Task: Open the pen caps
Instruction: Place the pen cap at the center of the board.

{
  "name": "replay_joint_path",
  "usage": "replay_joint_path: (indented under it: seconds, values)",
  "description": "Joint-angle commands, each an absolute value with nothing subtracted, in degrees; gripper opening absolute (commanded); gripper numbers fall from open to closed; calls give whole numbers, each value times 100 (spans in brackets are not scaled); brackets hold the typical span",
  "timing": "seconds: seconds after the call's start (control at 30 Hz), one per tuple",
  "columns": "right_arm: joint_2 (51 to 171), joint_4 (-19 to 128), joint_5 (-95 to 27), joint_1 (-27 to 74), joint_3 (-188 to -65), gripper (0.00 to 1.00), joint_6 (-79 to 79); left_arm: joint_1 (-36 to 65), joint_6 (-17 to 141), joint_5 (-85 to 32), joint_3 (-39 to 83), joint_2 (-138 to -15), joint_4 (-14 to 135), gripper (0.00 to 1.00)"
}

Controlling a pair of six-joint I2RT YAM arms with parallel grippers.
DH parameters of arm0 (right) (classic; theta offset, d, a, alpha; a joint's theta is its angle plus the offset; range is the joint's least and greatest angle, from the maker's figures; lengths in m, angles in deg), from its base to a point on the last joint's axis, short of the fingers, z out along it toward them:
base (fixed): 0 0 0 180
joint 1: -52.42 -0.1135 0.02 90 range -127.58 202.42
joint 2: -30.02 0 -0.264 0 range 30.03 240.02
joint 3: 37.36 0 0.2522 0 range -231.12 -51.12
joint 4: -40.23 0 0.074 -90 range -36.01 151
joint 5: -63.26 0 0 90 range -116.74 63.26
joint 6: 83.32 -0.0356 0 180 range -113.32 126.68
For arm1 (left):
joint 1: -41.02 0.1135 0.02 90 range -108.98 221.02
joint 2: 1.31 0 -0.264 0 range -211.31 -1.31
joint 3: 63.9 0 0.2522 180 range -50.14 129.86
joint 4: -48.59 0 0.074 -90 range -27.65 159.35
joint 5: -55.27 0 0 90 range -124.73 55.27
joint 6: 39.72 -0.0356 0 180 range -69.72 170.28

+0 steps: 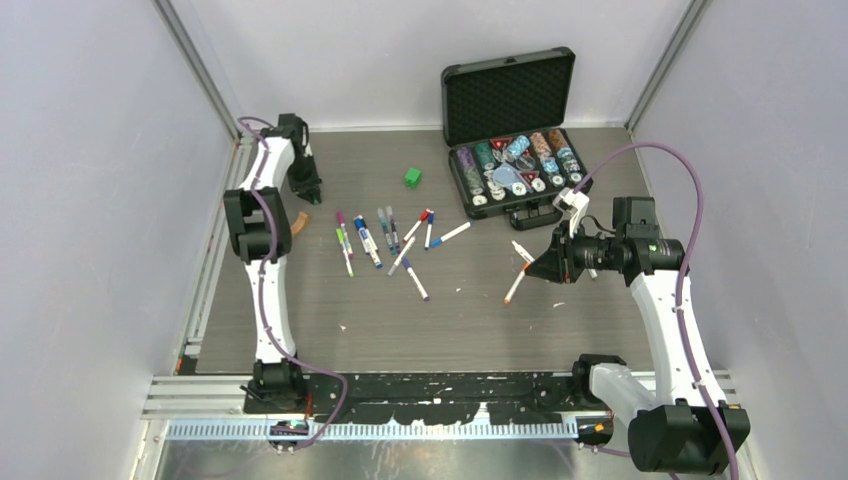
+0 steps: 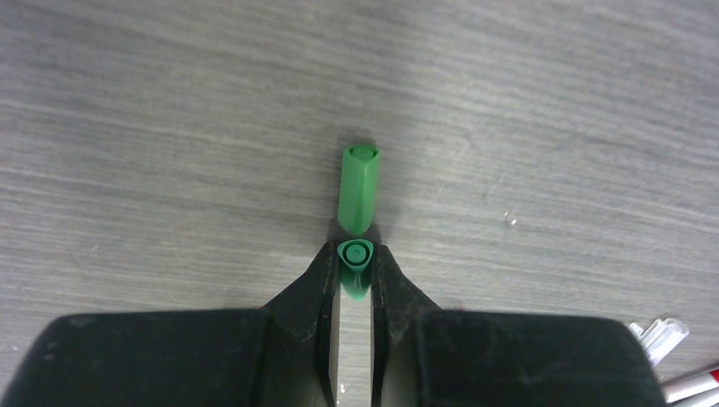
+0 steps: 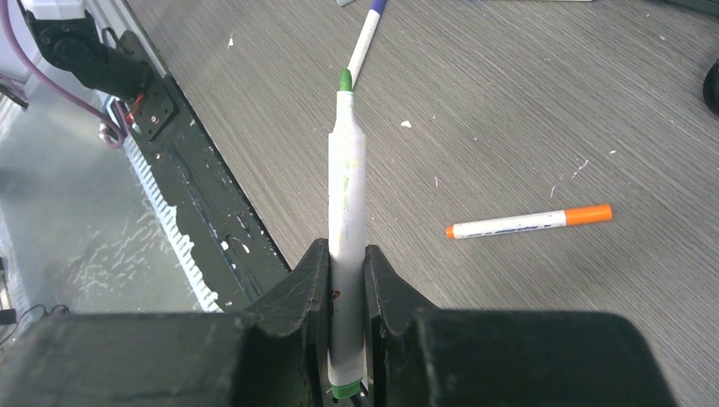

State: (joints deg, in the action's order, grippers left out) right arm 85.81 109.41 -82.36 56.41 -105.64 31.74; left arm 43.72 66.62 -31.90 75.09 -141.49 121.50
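My left gripper point(image 2: 354, 254) is shut on a green pen cap point(image 2: 355, 253), pinched end-on at the fingertips just above the table. A second green cap point(image 2: 359, 186) lies on the table right beyond the tips. In the top view this gripper point(image 1: 305, 190) is at the far left. My right gripper point(image 3: 346, 254) is shut on a white-barrelled pen point(image 3: 346, 186) whose bare green tip point(image 3: 345, 80) points away from it; it hovers at the table's right point(image 1: 540, 265). Several capped pens point(image 1: 385, 240) lie mid-table.
An orange-capped pen point(image 3: 526, 222) lies right of the held pen in the right wrist view. An open black case of poker chips point(image 1: 510, 150) stands at the back right. A small green cube point(image 1: 412, 178) sits left of it. A brown-orange object point(image 1: 300, 222) lies near my left arm.
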Motion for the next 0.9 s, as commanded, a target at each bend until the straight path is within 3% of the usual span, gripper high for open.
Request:
replay_joint_path:
  seconds: [0.0, 0.23, 0.5, 0.87]
  values:
    - [8557, 10938, -8352, 5673, -10640, 0, 3259, 4357, 6818, -3222, 8067, -14472, 12150, 2]
    - [8608, 10938, -8327, 5673, -10631, 0, 3270, 4364, 6949, -3625, 9068, -14835, 12196, 2]
    - [8596, 10937, -8293, 5672, -10623, 0, 3286, 4600, 6947, -3733, 9327, -14809, 12021, 1]
    - [8607, 10928, -8299, 5673, -10625, 0, 3279, 4564, 6700, -2120, 7881, -13561, 11161, 2]
